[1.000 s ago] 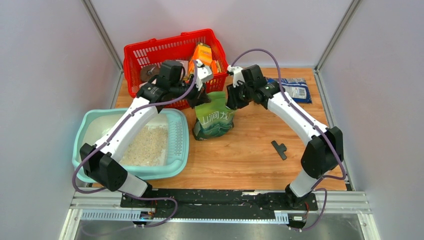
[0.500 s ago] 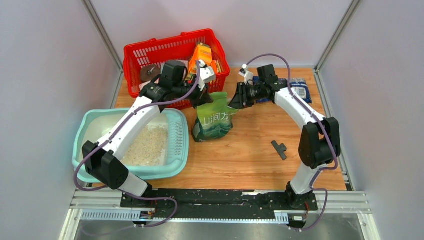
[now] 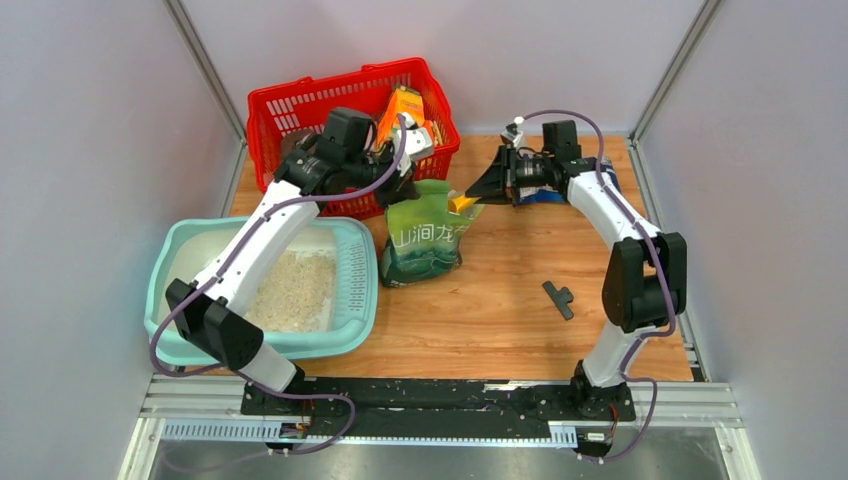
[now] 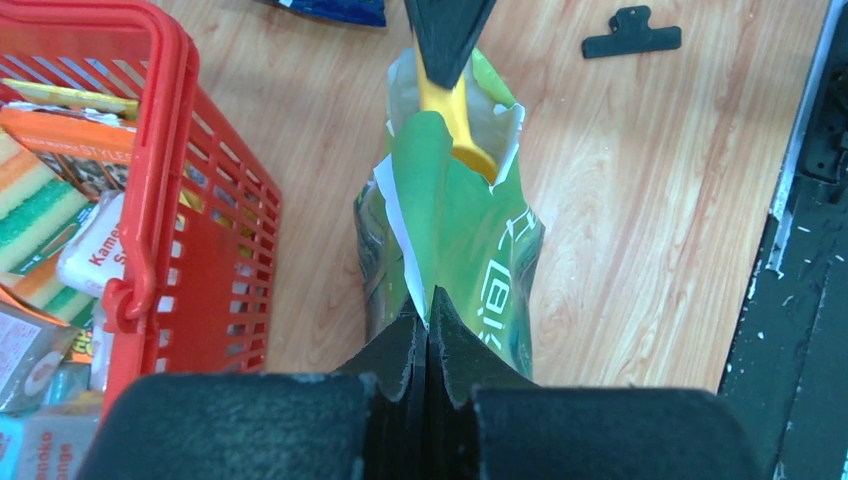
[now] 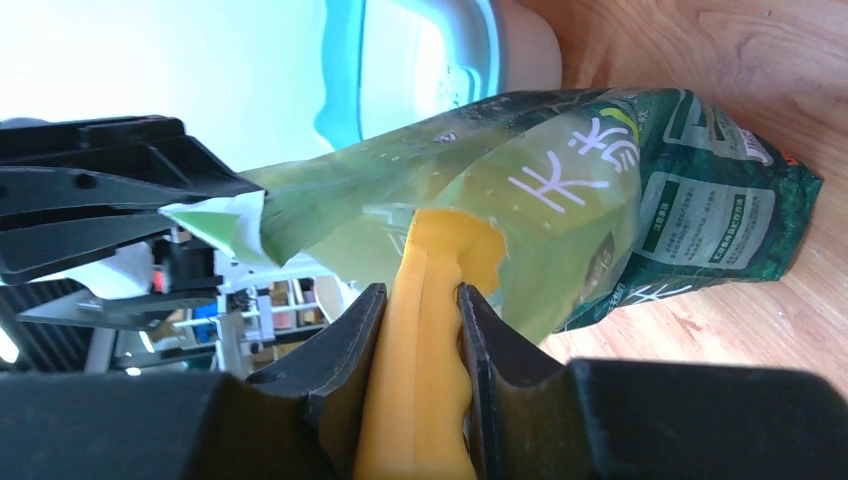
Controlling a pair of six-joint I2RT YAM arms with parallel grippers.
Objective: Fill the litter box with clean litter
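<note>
1. My left gripper (image 4: pixel 428 328) has its jaws pressed together on the torn top edge of the green bag (image 4: pixel 450 230) — a thin pinch that holds the mouth up.
2. My right gripper (image 5: pixel 422 300) is clamped narrow on the handle of a yellow plastic tool (image 5: pixel 432 250). The tool's far end sits in the bag's open mouth.
3. The bag stands on the wooden table (image 3: pixel 500 300), just beside the red basket (image 3: pixel 300 105) and near the grille side of the litter box (image 3: pixel 300 346).
4. The litter box sits at the table's left, under my left arm — clean litter (image 3: pixel 295 290) lies in a loose patch inside it, up against the grille ledge.
5. A black clip (image 3: pixel 559 298) lies on the wood to the right, well apart from the bag.
</note>
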